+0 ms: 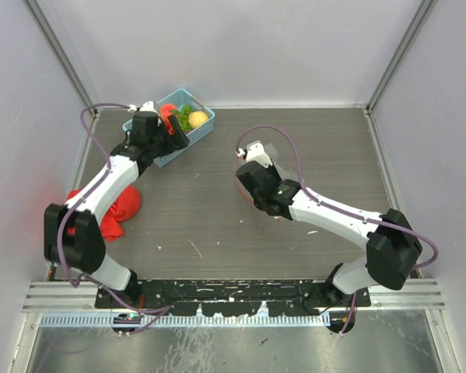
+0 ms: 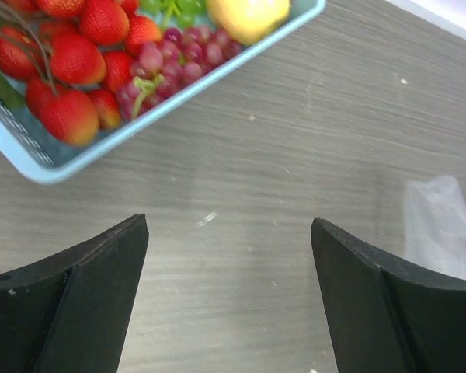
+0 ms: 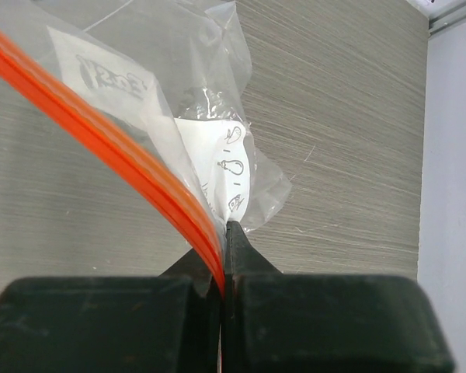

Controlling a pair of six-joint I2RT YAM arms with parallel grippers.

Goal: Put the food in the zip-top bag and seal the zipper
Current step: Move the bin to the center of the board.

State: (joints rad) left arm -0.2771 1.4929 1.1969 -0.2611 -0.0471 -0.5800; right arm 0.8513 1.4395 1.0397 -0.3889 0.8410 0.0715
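The food lies in a light-blue mesh basket (image 1: 204, 129) at the back left: red strawberries (image 2: 70, 62), reddish and green grapes (image 2: 175, 66) and a yellow lemon (image 2: 248, 15). My left gripper (image 2: 229, 225) is open and empty, over bare table just in front of the basket; in the top view it (image 1: 179, 140) sits at the basket's near edge. My right gripper (image 3: 224, 233) is shut on the red-orange zipper (image 3: 101, 136) of the clear zip-top bag (image 3: 194, 70), holding it up mid-table (image 1: 247, 177). The bag's white label (image 3: 225, 167) hangs by the jaws. The bag looks empty.
A red cloth (image 1: 118, 211) lies bunched at the left, beside the left arm. The bag's edge (image 2: 443, 225) shows at the right of the left wrist view. Grey walls close in the table on three sides.
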